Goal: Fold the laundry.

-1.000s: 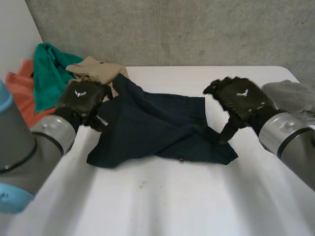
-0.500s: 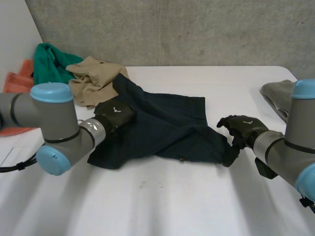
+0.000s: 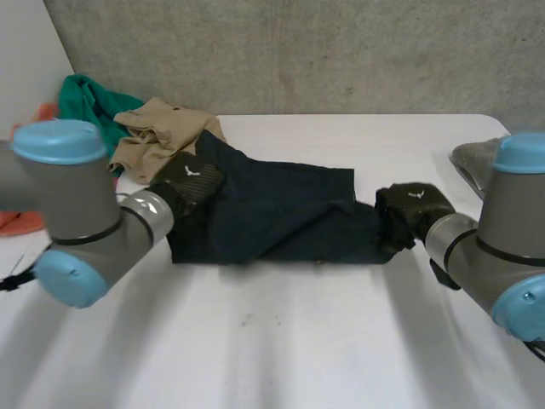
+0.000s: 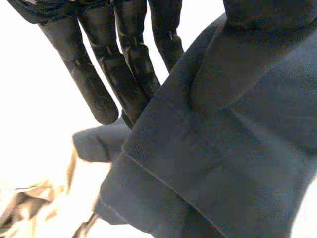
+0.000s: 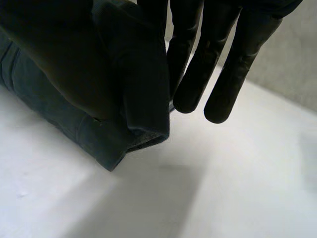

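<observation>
left arm [image 3: 128,223]: fat grey cylinder joints, paler silver band at the wrist
right arm [image 3: 494,230]: same grey build, silver wrist band
caps [image 3: 58,141]: light blue, round, domed, closing the joint ends
left hand [image 3: 189,181]: black, small white winged mark on the back
right hand [image 3: 410,207]: black, same white mark
fingers [image 4: 91,84]: long, matte black, segmented, rounded tips, small round disc inset

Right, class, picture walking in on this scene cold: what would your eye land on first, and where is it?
The dark navy garment stretched across the middle of the white table stands out first. The left hand pinches its left end and the right hand pinches its right end. After that, the eye goes to the heap of tan and green cloths at the table's far left corner.
</observation>
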